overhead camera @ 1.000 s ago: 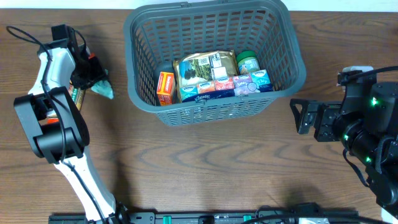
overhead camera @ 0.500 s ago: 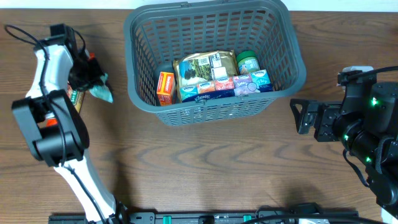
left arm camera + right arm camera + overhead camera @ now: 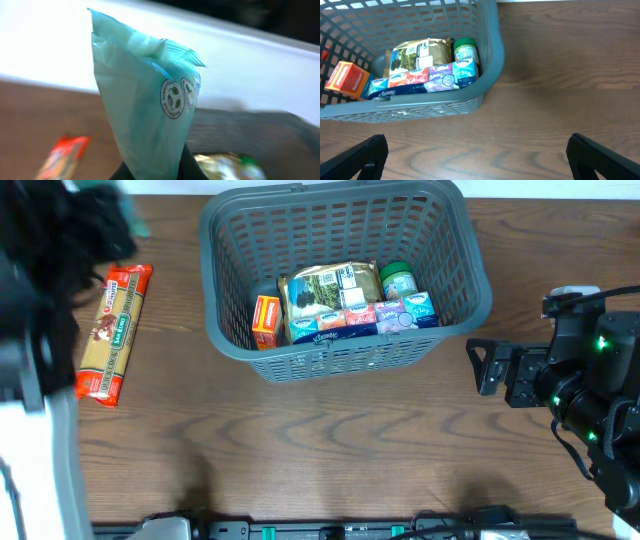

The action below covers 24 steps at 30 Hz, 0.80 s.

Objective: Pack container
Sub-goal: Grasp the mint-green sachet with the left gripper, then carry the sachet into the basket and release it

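The overhead view looks straight down on the whole counter (image 3: pixel 330 450), with the container (image 3: pixel 345 225) at its far edge. The left wrist camera sits close behind a teal bag (image 3: pixel 150 105); its picture is blurred and faces towards the container. The right wrist camera looks down on the container's near right corner. All three views share the container.

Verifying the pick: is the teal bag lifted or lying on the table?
Lifted. In the left wrist view the teal bag stands up from the shut left claw, with the table and orange-ended packet below it.
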{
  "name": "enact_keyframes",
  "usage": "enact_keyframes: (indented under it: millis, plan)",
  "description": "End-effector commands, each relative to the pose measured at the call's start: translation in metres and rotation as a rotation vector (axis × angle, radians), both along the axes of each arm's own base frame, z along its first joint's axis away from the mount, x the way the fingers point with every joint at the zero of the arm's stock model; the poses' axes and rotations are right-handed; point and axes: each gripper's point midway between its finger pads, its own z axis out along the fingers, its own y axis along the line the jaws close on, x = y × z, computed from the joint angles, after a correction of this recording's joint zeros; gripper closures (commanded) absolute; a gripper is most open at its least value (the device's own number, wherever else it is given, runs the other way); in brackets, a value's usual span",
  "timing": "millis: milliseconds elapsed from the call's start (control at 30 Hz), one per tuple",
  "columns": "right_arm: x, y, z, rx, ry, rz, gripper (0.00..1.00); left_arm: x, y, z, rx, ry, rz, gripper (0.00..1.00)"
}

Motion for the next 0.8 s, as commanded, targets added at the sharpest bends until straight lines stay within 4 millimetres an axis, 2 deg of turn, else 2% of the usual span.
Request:
enact_keyframes:
  millis: [0,67,133,300,400,433,467,500,533,567,633,667,733,767]
  plan:
    - [0.0,-0.002,0.0,0.01,0.002,-0.013,0.01,0.002,-0.043,-0.017,0.028,0.048,-0.127,0.94]
    - [0.0,-0.001,0.0,0.009,0.002,-0.013,0.01,-0.001,-0.062,-0.03,0.032,0.094,-0.179,0.94]
    - [0.0,-0.002,0.0,0.01,0.002,-0.013,0.01,0.001,-0.072,-0.049,0.04,0.161,-0.204,0.94]
    - [0.0,-0.001,0.0,0.009,0.002,-0.013,0.01,0.021,-0.08,-0.093,0.05,0.303,-0.216,0.94]
    - [0.0,-0.001,0.0,0.01,0.002,-0.013,0.01,0.032,-0.085,-0.112,0.053,0.35,-0.227,0.94]
    - [0.0,-0.001,0.0,0.01,0.002,-0.013,0.01,0.034,-0.089,-0.116,0.055,0.36,-0.244,0.87]
    - [0.0,-0.001,0.0,0.01,0.002,-0.013,0.01,0.034,-0.092,-0.118,0.047,0.366,-0.257,0.63]
    - [0.0,-0.002,0.0,0.009,0.002,-0.013,0.01,0.033,-0.095,-0.117,0.038,0.366,-0.273,0.57]
    - [0.0,-0.001,0.0,0.01,0.002,-0.013,0.01,0.032,-0.098,-0.115,0.026,0.36,-0.29,0.45]
    - [0.0,-0.001,0.0,0.01,0.002,-0.013,0.01,0.029,-0.101,-0.11,0.015,0.348,-0.307,0.25]
    - [0.0,-0.002,0.0,0.01,0.002,-0.013,0.01,0.024,-0.102,-0.098,0.009,0.311,-0.316,0.06]
    - [0.0,-0.002,0.0,0.01,0.002,-0.013,0.01,0.019,-0.101,-0.089,0.01,0.287,-0.317,0.01]
    - [0.0,-0.001,0.0,0.01,0.002,-0.013,0.01,0.009,-0.095,-0.073,0.031,0.237,-0.31,0.01]
    - [0.0,-0.001,0.0,0.01,0.002,-0.013,0.01,0.004,-0.086,-0.065,0.057,0.213,-0.27,0.02]
